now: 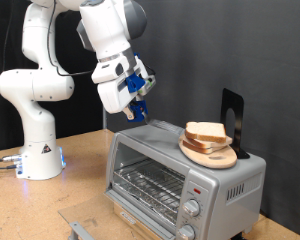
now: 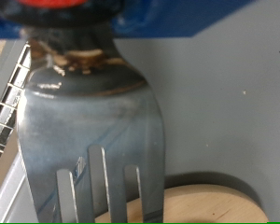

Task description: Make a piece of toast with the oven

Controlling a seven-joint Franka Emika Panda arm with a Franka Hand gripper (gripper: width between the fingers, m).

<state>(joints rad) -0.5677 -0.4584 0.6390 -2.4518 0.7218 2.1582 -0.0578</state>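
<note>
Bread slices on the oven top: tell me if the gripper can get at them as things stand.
Probably yes. The bread slices lie uncovered on a wooden plate atop the oven, and the gripper hangs just beside them at the exterior view's left. It already carries a fork-like tool.

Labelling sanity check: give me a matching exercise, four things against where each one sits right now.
1. bread slices
2. wooden plate
3. gripper
4. knobs

A. on top of the oven
B. on the oven's front
C. stacked on the wooden plate
D. above the oven, holding a metal fork

Pairs: 1-C, 2-A, 3-D, 4-B
</note>
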